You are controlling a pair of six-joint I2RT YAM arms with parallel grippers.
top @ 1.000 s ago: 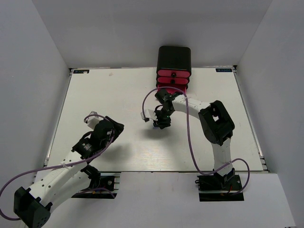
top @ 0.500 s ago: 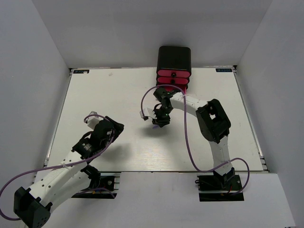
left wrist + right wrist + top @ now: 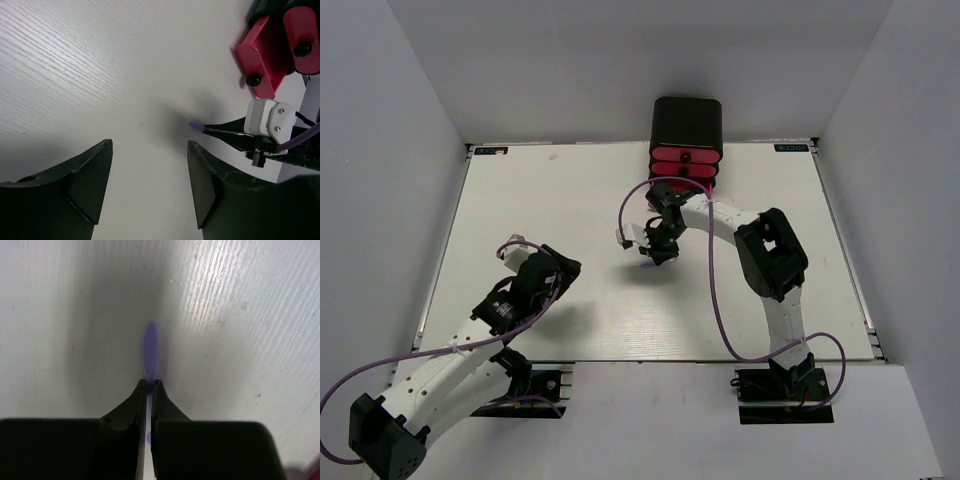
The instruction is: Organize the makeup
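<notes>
The only makeup in view is a thin purple stick (image 3: 150,346), lying against the white table (image 3: 540,200) with its tip poking out ahead of the fingers. My right gripper (image 3: 150,383) is shut on it, near the table's middle, a short way in front of the drawers. From the left wrist view the purple stick (image 3: 195,126) shows as a small tip at the right gripper's (image 3: 210,128) black fingertips. My left gripper (image 3: 149,144) stands open over bare table at the near left, with nothing between its fingers. From above, the right gripper (image 3: 658,254) hides most of the stick.
A black box with pink drawers (image 3: 686,140) stands at the table's far edge, just behind the right arm. Its lowest pink drawer (image 3: 262,56) is pulled out. White walls close in the table on three sides.
The right gripper's jaws have closed onto the purple stick, and its wrist has shifted slightly toward the drawers. The left arm has not moved.
</notes>
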